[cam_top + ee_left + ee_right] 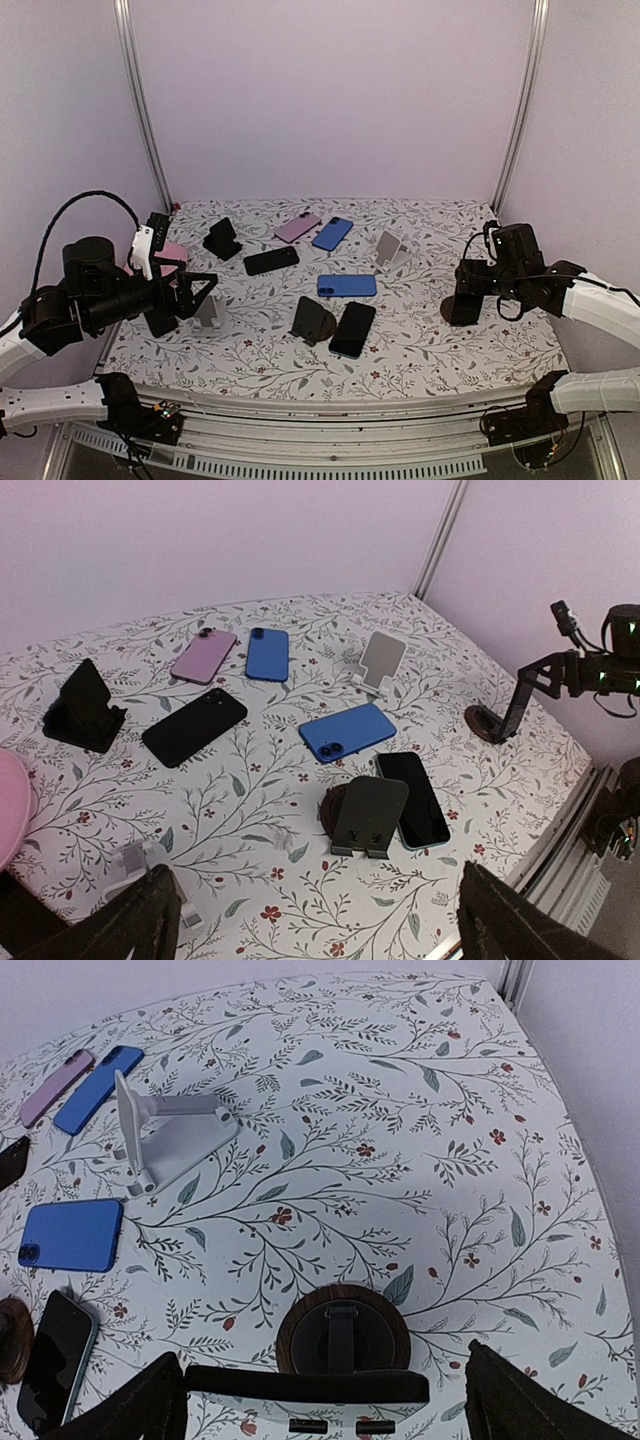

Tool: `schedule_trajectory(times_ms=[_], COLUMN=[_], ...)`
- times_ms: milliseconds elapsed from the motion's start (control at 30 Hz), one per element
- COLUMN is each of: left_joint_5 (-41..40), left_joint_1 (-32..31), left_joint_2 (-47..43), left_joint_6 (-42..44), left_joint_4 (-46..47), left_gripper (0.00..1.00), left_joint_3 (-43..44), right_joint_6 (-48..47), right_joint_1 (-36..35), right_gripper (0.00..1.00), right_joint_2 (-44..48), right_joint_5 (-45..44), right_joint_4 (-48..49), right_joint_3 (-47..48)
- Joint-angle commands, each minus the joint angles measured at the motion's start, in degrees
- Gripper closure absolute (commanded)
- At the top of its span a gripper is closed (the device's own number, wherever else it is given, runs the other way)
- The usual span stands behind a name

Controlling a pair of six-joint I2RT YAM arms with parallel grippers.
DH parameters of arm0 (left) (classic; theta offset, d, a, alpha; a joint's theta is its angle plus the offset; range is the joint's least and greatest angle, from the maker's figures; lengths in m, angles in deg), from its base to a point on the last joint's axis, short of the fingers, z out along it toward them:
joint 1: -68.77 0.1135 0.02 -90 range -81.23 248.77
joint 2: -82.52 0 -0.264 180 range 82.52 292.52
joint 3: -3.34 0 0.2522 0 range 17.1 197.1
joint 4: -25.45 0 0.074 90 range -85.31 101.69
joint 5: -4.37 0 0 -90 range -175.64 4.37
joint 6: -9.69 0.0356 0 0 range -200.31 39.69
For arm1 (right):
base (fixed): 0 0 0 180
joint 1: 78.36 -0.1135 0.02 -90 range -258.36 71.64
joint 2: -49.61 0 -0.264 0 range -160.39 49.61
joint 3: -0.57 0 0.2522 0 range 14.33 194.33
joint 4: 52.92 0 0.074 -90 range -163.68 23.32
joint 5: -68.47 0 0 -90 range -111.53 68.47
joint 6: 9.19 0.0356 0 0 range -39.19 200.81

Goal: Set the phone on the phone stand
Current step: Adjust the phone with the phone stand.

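Several phones lie flat mid-table: a black one with a teal edge (352, 329) (413, 798), a blue one (347, 286) (347, 731), a black one (271, 260), another blue one (332, 233) and a lilac one (297, 228). A dark stand on a round wooden base (342, 1335) (461, 303) stands at the right. My right gripper (322, 1365) (468, 283) is open around a black phone resting on that stand, with a gap at the right finger. My left gripper (315, 880) (197, 290) hangs open over the left side, holding nothing.
More stands are about: a dark one (312, 320) (368, 815) beside the teal-edged phone, a grey-white one (390, 249) (165, 1130), a black one (221, 240) and a small white one (207, 312) by my left fingers. A pink object (170, 252) sits far left.
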Motion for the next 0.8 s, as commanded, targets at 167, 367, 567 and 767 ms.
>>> schedule_trajectory(times_ms=[167, 367, 567, 767], left_joint_5=[0.40, 0.41, 0.42, 0.41], left_joint_1=[0.72, 0.71, 0.70, 0.71], left_joint_2=[-0.10, -0.01, -0.10, -0.10], left_joint_6=[0.32, 0.36, 0.34, 0.23], left_joint_4=[0.75, 0.76, 0.76, 0.76], left_gripper=[0.03, 0.03, 0.03, 0.03], left_joint_3=[-0.30, -0.30, -0.33, -0.39], right_joint_6=[1.18, 1.75, 2.52, 2.90], right_joint_1=[-0.24, -0.24, -0.24, -0.24], right_gripper=[0.01, 0.01, 0.01, 0.01], right_joint_2=[1.27, 2.08, 3.29, 5.01], right_joint_5=[-1.57, -2.43, -3.52, -3.97], right_joint_4=[-3.20, -5.29, -7.35, -9.31], right_joint_3=[3.07, 4.53, 6.10, 7.64])
